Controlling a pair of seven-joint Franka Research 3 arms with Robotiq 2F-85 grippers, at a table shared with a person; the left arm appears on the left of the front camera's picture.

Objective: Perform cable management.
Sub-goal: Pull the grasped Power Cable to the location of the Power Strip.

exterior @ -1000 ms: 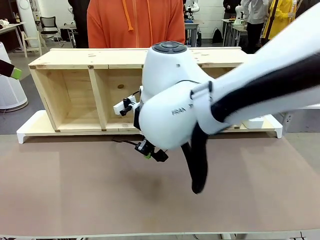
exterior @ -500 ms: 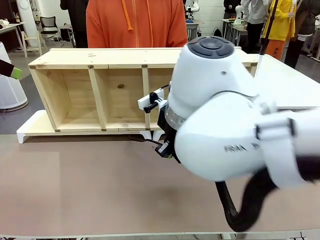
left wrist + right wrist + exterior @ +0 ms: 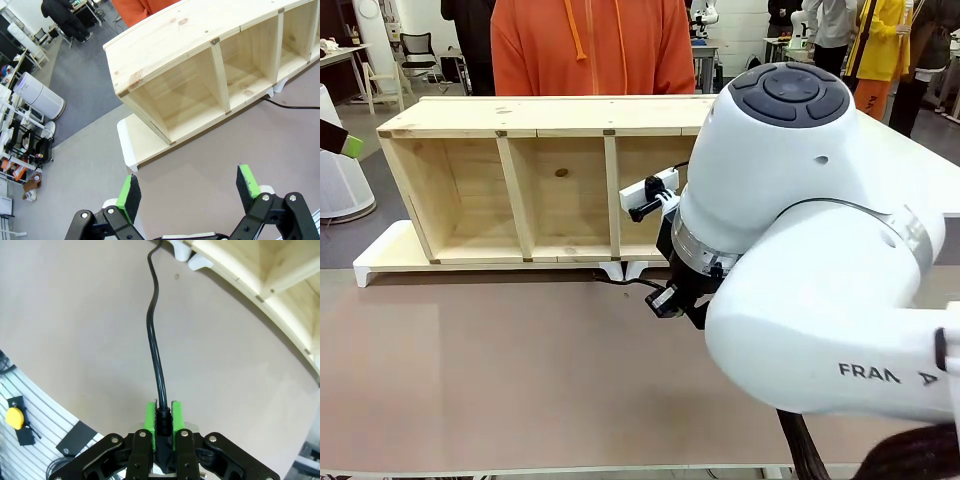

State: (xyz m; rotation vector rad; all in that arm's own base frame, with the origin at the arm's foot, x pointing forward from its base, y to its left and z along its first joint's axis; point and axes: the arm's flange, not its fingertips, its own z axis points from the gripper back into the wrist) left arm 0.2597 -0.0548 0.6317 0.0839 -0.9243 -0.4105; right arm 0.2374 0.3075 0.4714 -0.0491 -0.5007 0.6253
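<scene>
Cable point(image 3: 151, 335) clamped between right gripper point(image 3: 163, 422) pads, running straight out ahead of the fingertips toward the wooden shelf point(image 3: 295, 270) base. Left gripper point(image 3: 189, 190) spread wide, nothing between its fingers. Grasp done. Routing and tidying look not yet done.

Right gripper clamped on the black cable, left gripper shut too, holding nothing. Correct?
Not quite. The left gripper is open, with its pads wide apart and nothing between them, as the left wrist view shows. The right gripper is shut on the cable.
</scene>
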